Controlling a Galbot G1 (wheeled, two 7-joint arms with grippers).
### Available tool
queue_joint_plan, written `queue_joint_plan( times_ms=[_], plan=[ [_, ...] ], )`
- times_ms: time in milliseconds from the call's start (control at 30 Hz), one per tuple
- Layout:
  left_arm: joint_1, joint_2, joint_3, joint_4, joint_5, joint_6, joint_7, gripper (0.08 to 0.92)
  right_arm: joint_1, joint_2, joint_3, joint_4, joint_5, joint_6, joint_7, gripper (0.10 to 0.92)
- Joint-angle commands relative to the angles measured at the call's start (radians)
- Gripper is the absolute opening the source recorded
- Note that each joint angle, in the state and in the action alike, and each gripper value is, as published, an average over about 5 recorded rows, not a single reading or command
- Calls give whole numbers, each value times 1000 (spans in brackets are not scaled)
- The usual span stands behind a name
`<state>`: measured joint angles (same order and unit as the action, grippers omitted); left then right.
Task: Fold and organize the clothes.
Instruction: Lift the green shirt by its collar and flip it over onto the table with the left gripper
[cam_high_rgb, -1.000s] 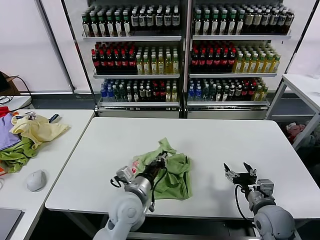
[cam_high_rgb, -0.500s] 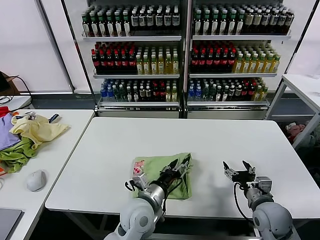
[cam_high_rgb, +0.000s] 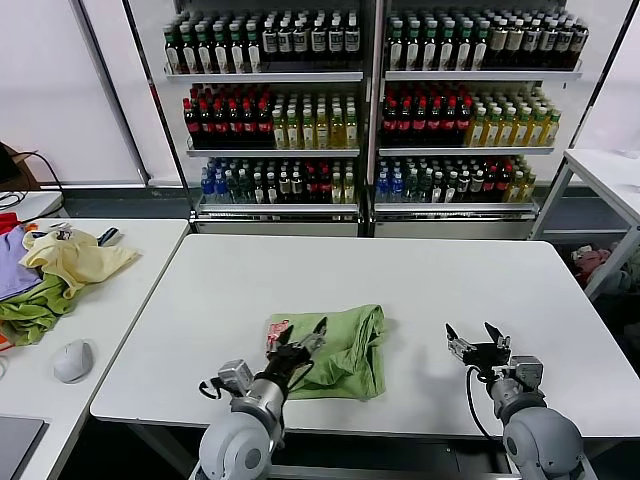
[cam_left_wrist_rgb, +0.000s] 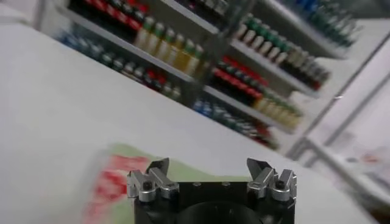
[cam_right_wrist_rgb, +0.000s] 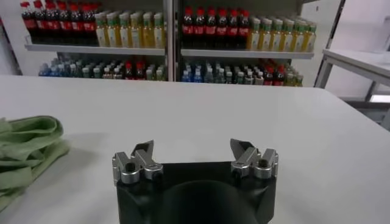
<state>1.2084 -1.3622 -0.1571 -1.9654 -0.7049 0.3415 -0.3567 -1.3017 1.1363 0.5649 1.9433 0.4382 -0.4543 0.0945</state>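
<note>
The clothes, one light green shirt (cam_high_rgb: 345, 345), lie folded into a compact rectangle on the white table (cam_high_rgb: 400, 270), with the red-and-white graphic (cam_high_rgb: 278, 333) on their left part. My left gripper (cam_high_rgb: 297, 342) is open over the shirt's near-left part and holds nothing. In the left wrist view the shirt (cam_left_wrist_rgb: 113, 173) shows beyond the spread fingers of the left gripper (cam_left_wrist_rgb: 208, 167). My right gripper (cam_high_rgb: 470, 336) is open and empty to the right of the shirt, a little apart from it. In the right wrist view the shirt (cam_right_wrist_rgb: 27, 149) lies off to one side of the right gripper (cam_right_wrist_rgb: 194, 149).
A side table (cam_high_rgb: 130, 290) on the left carries a pale yellow garment (cam_high_rgb: 75, 255), a purple one (cam_high_rgb: 12, 270), a darker green one (cam_high_rgb: 30, 310) and a mouse (cam_high_rgb: 72, 360). Bottle shelves (cam_high_rgb: 370, 110) stand behind. Another table (cam_high_rgb: 610, 170) is at the far right.
My left gripper laid the raised part of the shirt over to the right, opened and let go, then drew back to the left. The shirt now lies flat and folded. The right gripper barely moved.
</note>
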Motion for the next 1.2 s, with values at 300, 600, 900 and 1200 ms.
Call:
queue_joint_plan(
  times_ms=[300,600,900,1200],
  plan=[
    [28,-2,-10,137,410,43,-102,823,-46,16,18,61,-19,-2,2,823],
    [41,-17,6,129,349,126,-97,770,-71,13,31,90,-19,-2,3,823],
    [41,-16,-27,111,133,122,-77,516,-74,9,31,104,-18,-4,7,823],
    [60,-19,-111,50,-88,73,-54,256,-73,13,26,109,-17,-3,11,823]
  ],
)
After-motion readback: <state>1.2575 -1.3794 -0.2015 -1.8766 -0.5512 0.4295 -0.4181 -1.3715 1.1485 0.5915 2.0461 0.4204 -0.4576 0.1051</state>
